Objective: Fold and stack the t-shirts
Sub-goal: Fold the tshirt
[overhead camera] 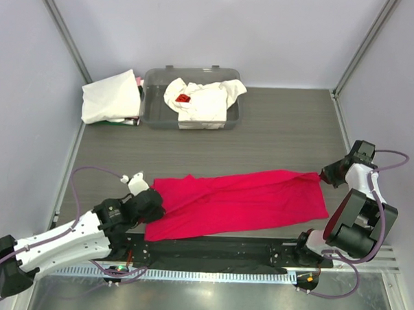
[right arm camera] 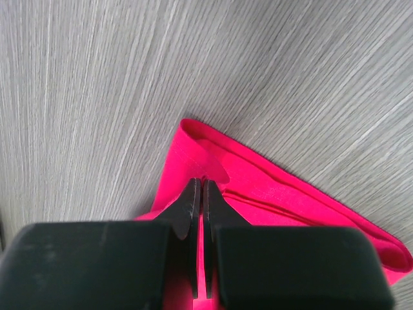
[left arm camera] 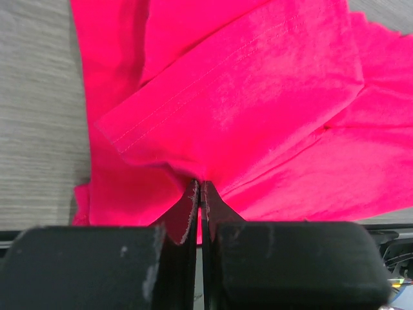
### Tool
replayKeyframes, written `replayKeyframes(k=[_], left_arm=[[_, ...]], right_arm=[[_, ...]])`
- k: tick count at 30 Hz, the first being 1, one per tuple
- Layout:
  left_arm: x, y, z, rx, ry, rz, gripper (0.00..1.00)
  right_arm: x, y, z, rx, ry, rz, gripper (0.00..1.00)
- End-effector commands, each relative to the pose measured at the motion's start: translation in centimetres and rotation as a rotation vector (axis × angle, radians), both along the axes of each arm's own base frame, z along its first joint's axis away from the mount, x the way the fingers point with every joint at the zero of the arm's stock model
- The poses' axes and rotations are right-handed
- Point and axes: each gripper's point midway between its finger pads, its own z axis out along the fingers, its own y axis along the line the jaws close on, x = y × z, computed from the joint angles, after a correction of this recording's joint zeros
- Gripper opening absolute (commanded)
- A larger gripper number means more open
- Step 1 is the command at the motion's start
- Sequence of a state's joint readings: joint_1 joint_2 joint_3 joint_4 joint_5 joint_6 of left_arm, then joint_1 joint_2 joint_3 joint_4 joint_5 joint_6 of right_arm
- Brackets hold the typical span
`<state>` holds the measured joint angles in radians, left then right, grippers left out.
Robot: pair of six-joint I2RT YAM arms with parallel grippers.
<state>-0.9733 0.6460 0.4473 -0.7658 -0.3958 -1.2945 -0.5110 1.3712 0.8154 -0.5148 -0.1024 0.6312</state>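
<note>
Arms [overhead camera: 66,241] low, spread — jaws pinching t-shirt [overhead camera: 246,198]

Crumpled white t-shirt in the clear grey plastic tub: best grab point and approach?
The crumpled white t-shirt lies bunched inside the clear grey plastic tub. Probably pinch the flap riding up at the far right corner, from straight above: there the walls shouldn't get in the way.

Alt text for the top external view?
Red t-shirt spread on the table, left gripper shut on its left end, right gripper shut on its right corner. Behind: crumpled white shirt in a grey tub, folded white shirt beside it.
</note>
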Motion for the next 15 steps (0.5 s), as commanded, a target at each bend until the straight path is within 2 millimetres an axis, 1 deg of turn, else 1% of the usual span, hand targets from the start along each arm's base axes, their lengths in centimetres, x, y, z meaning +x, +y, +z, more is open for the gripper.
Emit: replayKeyframes(k=[1, 3, 6, 7, 8, 9, 10, 13, 15], left_arm=[[0.2, 0.0, 0.2, -0.022, -0.015, 0.068, 0.0], [-0.2, -0.5, 0.2, -0.026, -0.016, 0.051, 0.0], [-0.8, -0.6, 0.4, -0.026, -0.019, 0.058, 0.0], [-1.1, 0.3, 0.3, 0.014, -0.027, 0.061, 0.0], [-1.1, 0.6, 0.5, 0.005, -0.028, 0.096, 0.0], [-1.1, 1.0, 1.1, -0.004, -0.043, 0.113, 0.0], [-1.4, 2.2, 1.1, 0.033, -0.049, 0.128, 0.0], [-1.5, 3.6, 1.6, -0.009, -0.072, 0.166, 0.0], [-1.6, 4.0, 1.6, -0.04, -0.081, 0.171, 0.0]], right_arm=[[0.2, -0.7, 0.5, -0.027, -0.025, -0.031, 0.01], [0.1, -0.9, 0.5, -0.03, -0.022, -0.039, 0.01], [0.1, -1.2, 0.5, -0.037, -0.016, -0.051, 0.01], [0.0, -1.3, 0.6, -0.042, -0.015, -0.056, 0.01], [-0.2, -1.5, 0.6, -0.046, -0.012, -0.06, 0.01], [-0.3, -1.7, 0.6, -0.056, -0.008, -0.067, 0.01], [-0.4, -1.8, 0.7, -0.063, -0.01, -0.071, 0.01], [-0.6, -1.9, 0.3, -0.065, 0.002, -0.078, 0.01], [-0.6, -1.7, 0.1, -0.052, 0.007, -0.074, 0.01]])
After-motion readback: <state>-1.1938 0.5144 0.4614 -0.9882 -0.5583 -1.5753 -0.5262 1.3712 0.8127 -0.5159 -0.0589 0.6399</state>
